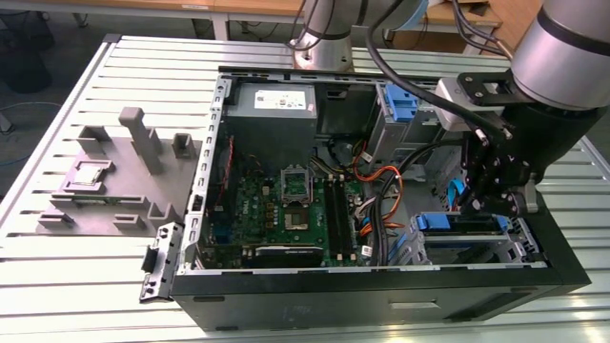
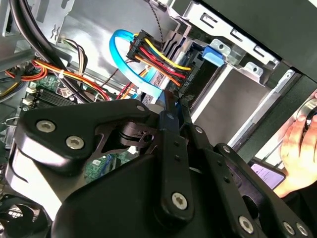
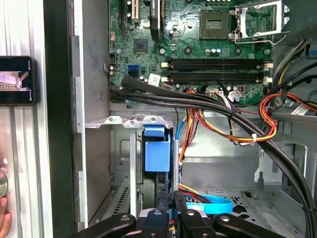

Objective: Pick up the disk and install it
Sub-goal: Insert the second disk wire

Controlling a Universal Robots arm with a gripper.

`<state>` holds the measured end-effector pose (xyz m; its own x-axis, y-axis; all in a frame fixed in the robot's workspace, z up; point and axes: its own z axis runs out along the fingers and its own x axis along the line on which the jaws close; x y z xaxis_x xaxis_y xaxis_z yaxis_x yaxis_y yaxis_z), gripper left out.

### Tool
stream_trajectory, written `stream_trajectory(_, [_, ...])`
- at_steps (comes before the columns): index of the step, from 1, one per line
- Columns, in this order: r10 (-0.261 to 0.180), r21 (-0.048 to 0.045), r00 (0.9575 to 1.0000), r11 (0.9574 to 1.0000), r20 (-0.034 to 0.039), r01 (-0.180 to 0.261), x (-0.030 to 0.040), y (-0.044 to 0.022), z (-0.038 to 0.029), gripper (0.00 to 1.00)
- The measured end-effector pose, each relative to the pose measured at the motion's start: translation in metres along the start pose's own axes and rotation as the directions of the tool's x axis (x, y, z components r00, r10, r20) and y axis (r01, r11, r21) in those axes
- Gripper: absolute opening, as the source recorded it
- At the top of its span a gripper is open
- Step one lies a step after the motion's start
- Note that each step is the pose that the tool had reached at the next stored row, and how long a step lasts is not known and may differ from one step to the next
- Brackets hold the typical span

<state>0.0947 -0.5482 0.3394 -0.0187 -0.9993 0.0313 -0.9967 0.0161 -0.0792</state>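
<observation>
In the exterior view, the arm is seen bent down over the open computer case (image 1: pixel 381 300) standing on the slatted counter (image 1: pixel 96 286), with the tool (image 1: pixel 481 207) lowered into the drive bay (image 1: pixel 515 243) at the case's corner on the exterior view's right. The disk (image 1: pixel 456 223), framed in blue, is seated at the mouth of that bay, directly beneath the tool, so the installing step is judged to be in hand and the pick-up done. In the second wrist view, the fingers (image 2: pixel 167 116) are drawn close together around a thin blue edge, just beside a bundle of red, yellow and blue cables (image 2: pixel 158 59); a person's hand (image 2: pixel 299 144) is seen outside the case. In the first wrist view, the fingers appear clenched on the disk, whose blue bracket stands edge-on between the bay's metal rails, below the motherboard (image 3: pixel 198 44). A straight, square push along the rails is judged to be called for, with the cables kept clear.
</observation>
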Motion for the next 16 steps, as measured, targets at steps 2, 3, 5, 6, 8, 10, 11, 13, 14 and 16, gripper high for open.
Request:
stream_trajectory(2, [0.000,0.0000,1.0000,1.0000,-0.0001,0.000,0.0003,0.0000,0.0003,0.16])
stream_trajectory(3, [0.000,0.0000,1.0000,1.0000,0.0000,0.000,0.0006,0.0000,0.0006,0.16])
stream_trajectory(5, [0.000,0.0000,1.0000,1.0000,-0.0002,0.000,0.0007,0.0001,0.0012,0.16])
stream_trajectory(6, [0.000,-0.0001,1.0000,1.0000,-0.0002,0.000,0.0006,0.0001,0.0018,0.16])
stream_trajectory(8, [0.000,0.0000,1.0000,1.0000,-0.0001,0.000,0.0007,0.0002,0.0028,0.16])
stream_trajectory(10, [0.000,0.0000,1.0000,1.0000,-0.0002,0.000,0.0007,0.0003,0.0036,0.16])
stream_trajectory(11, [0.000,-0.0001,1.0000,1.0000,-0.0003,0.000,0.0007,0.0003,0.0039,0.16])
stream_trajectory(13, [0.000,0.0000,1.0000,1.0000,-0.0002,0.000,0.0007,0.0003,0.0045,0.16])
stream_trajectory(14, [0.000,-0.0001,1.0000,1.0000,-0.0001,0.000,0.0007,0.0004,0.0047,0.16])
stream_trajectory(16, [0.000,0.0000,1.0000,1.0000,-0.0002,0.000,0.0007,0.0004,0.0051,0.16])
